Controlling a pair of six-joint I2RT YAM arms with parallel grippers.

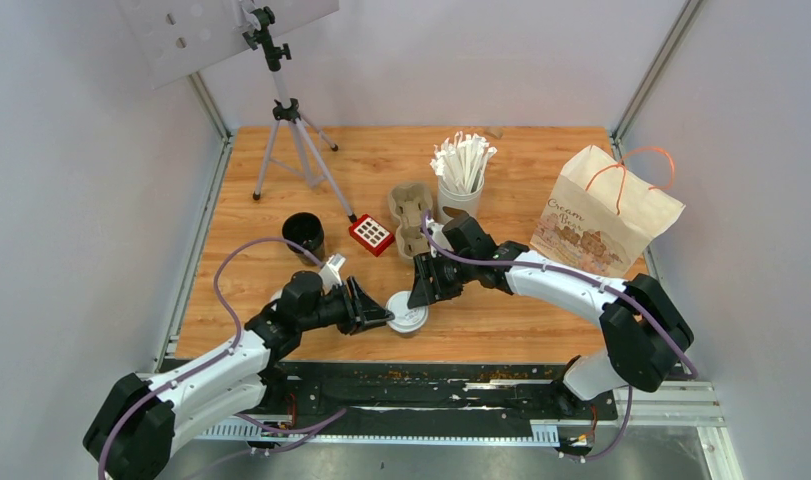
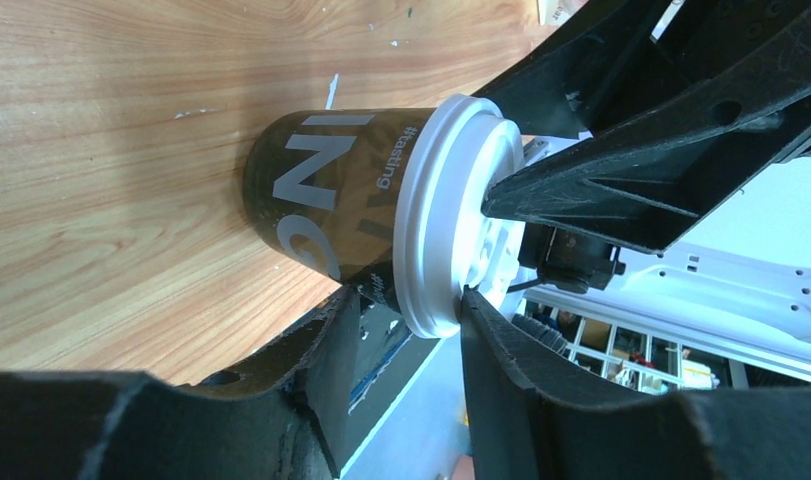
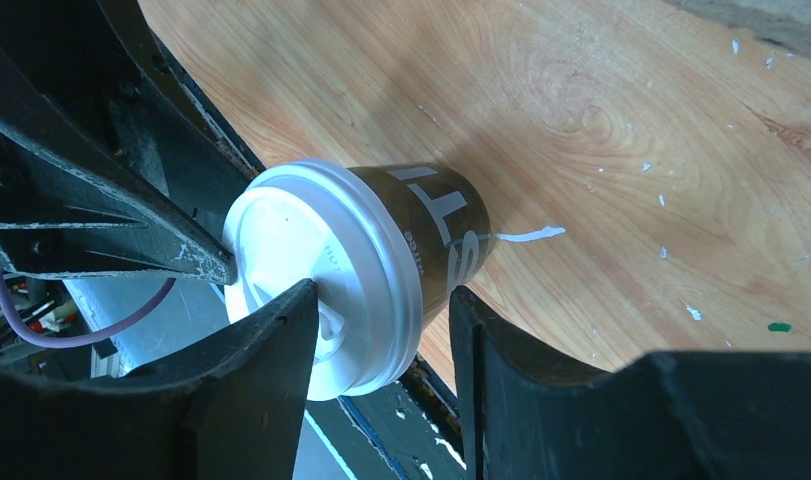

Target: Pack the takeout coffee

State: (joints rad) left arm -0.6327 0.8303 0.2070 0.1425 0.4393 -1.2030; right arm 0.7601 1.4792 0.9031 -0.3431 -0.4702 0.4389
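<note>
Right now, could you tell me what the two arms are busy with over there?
Both arms reach to one dark brown coffee cup with a white lid, standing near the front edge of the table. The left gripper and right gripper straddle its lid from opposite sides; whether either truly grips is unclear. A second dark cup stands open, lidless, further left. Neither cup sits in the pulp cup tray or the paper bag.

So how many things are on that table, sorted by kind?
Dark cups: 2 (lidded cup, open cup)
White cup of sticks: 1
Cup tray: 1
Paper bag: 1
Red keypad: 1
Tripod: 1
White lid: 1
Total: 8
</note>
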